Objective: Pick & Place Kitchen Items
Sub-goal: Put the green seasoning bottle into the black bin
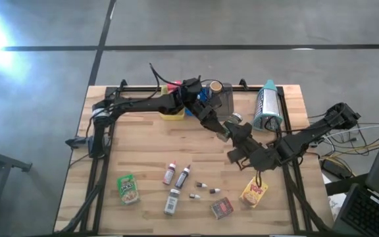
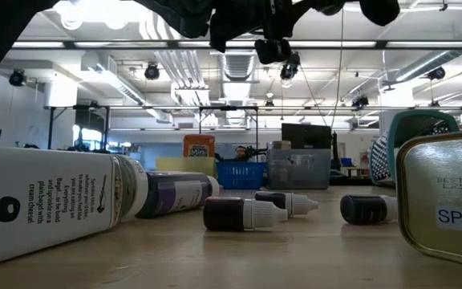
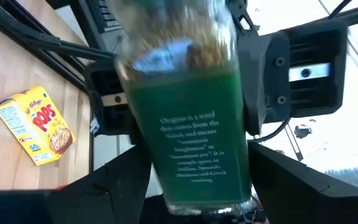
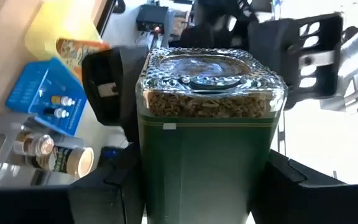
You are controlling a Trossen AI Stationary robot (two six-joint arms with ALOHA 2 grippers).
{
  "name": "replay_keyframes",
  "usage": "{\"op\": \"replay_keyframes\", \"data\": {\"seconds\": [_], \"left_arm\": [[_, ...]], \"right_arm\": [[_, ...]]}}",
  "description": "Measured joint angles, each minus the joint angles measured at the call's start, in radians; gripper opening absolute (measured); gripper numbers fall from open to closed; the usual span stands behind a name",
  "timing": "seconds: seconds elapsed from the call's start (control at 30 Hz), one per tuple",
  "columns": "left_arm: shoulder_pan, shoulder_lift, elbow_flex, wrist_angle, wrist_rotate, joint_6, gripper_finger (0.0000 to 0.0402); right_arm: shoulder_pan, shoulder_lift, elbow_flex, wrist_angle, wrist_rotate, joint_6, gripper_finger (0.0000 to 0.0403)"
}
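A square glass spice jar with a green label hangs in the air over the table's middle, between both grippers. My left gripper reaches in from the far left and is part open around the jar. My right gripper comes from the right and is shut on it. On the near half of the table lie a yellow Pops box, a green pouch, slim bottles, tiny vials and a small dark box, each lying flat on the wood. My left gripper has the jar's clear glass end between its two fingers, one on each opposite side. The fingers lie level, across the jar, coming from the table's far left. The jar is lifted clear and lies roughly level. My right gripper pinches the jar's opposite end between its two fingers, one on each side wall. The fingers lie level and across the jar, coming from the table's right. The jar spans the gap between the two grippers.
At the far edge stand a yellow tray, a blue tray with small vials, and a clear grey tray with jars. A teal grater-like thing lies at the far right. In the low view, bottles lie close ahead.
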Motion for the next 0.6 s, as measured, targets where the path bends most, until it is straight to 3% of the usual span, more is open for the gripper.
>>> {"op": "replay_keyframes", "data": {"seconds": [0.6], "left_arm": [[-0.002,0.002,0.011,0.027,0.009,0.006,0.0240]], "right_arm": [[-0.040,-0.002,0.000,0.003,0.001,0.000,0.0199]]}}
